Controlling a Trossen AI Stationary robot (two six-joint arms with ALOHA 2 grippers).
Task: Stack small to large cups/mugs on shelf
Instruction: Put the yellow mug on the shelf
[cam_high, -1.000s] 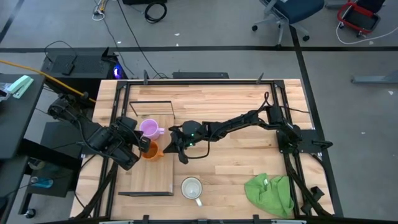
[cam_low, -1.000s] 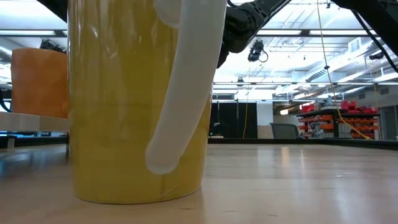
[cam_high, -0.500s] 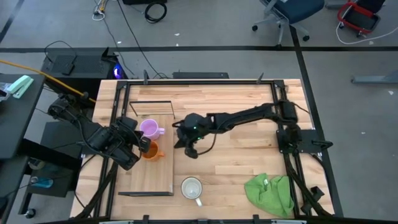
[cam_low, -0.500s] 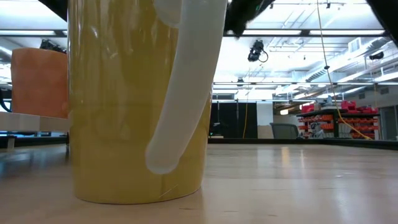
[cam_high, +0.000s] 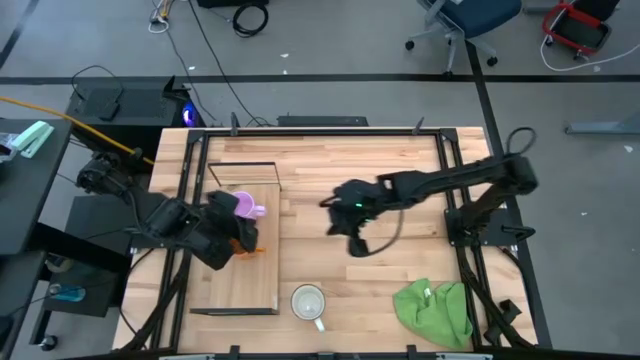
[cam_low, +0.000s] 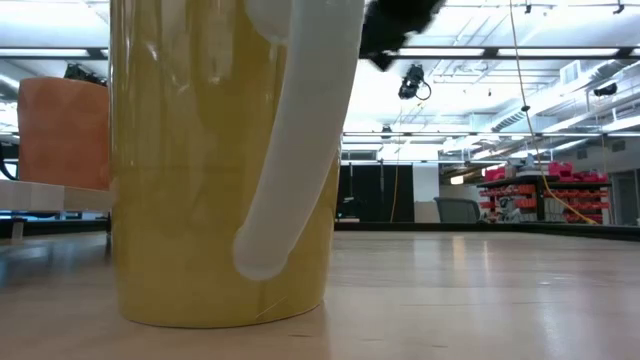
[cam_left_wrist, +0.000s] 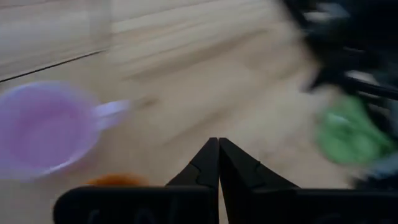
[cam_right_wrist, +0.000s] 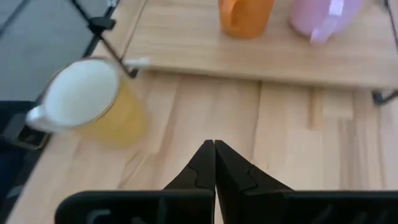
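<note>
Stacking is being worked on at the shelf (cam_high: 235, 250), the long board on the table's left side. The purple mug (cam_high: 240, 205) and the orange mug (cam_high: 245, 240) are being kept side by side on the shelf near its middle, not nested. The larger mug (cam_high: 308, 302), white inside and yellowish outside, is being left on the bare table just beside the shelf's near end, upright, with its handle (cam_low: 300, 140) turned toward the low camera.

The left gripper (cam_high: 232, 232) is being moved high over the shelf above the two small mugs, its fingers (cam_left_wrist: 217, 165) pressed together on nothing. The right gripper (cam_high: 350, 230) is being carried over open table, well apart from the shelf, its fingers (cam_right_wrist: 214, 163) likewise closed and empty. A green cloth (cam_high: 435, 310) is lying far from the shelf.

The step in hand appears to be arranging the small mugs. Next, the larger mug probably needs gripping by rim or handle and lifting onto the shelf.
</note>
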